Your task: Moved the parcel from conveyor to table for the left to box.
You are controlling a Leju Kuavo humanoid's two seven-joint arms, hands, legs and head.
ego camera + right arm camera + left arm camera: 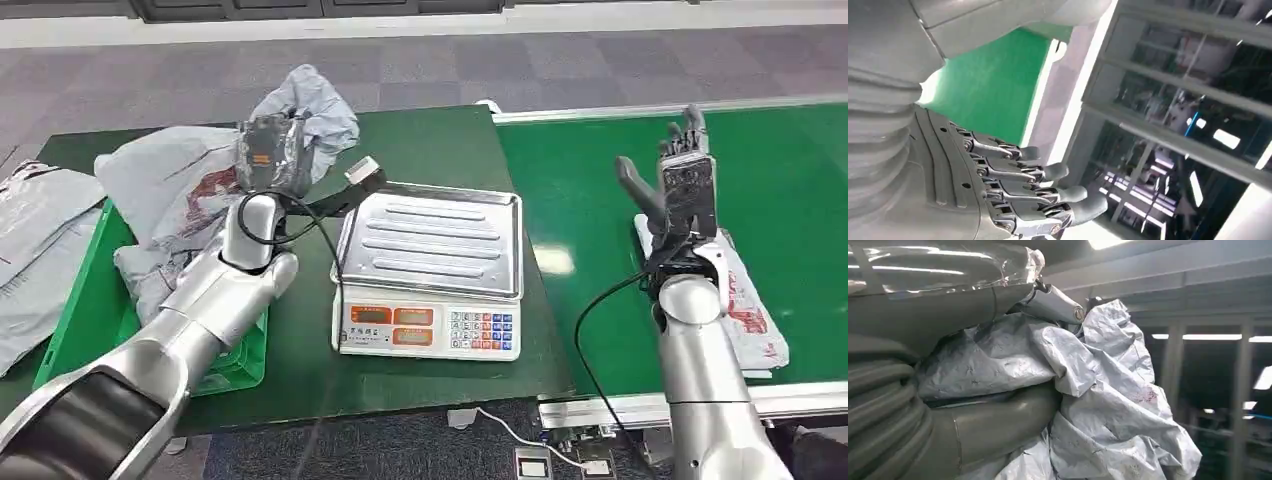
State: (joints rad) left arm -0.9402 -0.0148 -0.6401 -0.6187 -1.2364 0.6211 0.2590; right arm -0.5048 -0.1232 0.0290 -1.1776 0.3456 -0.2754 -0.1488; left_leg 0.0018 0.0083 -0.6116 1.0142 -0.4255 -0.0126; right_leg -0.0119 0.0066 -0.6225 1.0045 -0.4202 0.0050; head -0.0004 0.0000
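My left hand [267, 152] is raised over the left side of the table and grips a crumpled grey parcel bag [315, 112]. In the left wrist view the thumb and fingers [998, 420] clamp that grey bag [1108, 390]. My right hand [684, 178] is held upright above the green conveyor [800, 200], fingers spread and holding nothing. Its straightened fingers [1023, 187] appear over the belt [993, 85] in the right wrist view. A white parcel with red print [750, 315] lies flat on the conveyor, partly behind my right forearm.
A weighing scale [430, 270] with a steel platter stands mid-table. A green crate [85, 290] at the left is partly hidden by the grey bag in my left hand. More grey bags [35, 240] lie beyond the crate's left side. A cable runs along my right arm.
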